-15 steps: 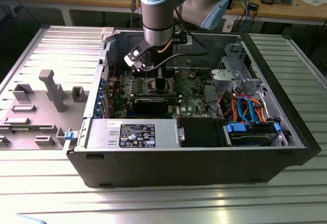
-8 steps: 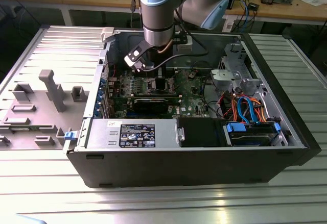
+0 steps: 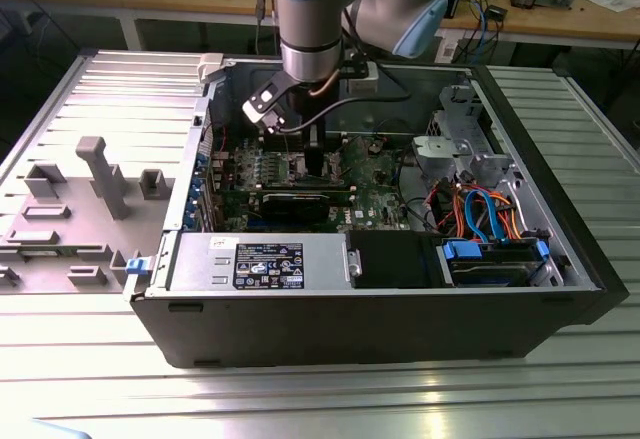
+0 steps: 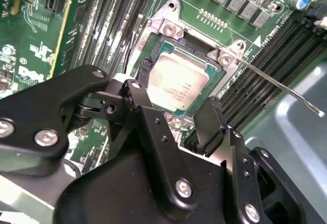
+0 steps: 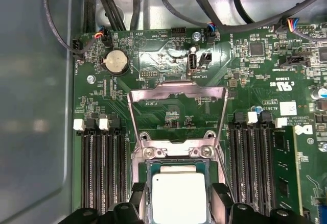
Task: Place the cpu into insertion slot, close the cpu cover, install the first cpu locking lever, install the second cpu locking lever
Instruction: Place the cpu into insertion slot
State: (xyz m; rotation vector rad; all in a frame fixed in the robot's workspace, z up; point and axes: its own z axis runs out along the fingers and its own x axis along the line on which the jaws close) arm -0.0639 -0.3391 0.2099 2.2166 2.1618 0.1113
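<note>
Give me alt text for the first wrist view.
The cpu lies in the insertion slot, with the open gripper straddling it. The cpu cover is swung open beyond it, over a green circuit board.

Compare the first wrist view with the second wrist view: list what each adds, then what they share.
First wrist view: the cpu cover, hinged open, and a coin cell battery. Second wrist view: a thin locking lever sticking out, and the hand's black linkages. Both: the cpu lying in the insertion slot, the hand close above it.
</note>
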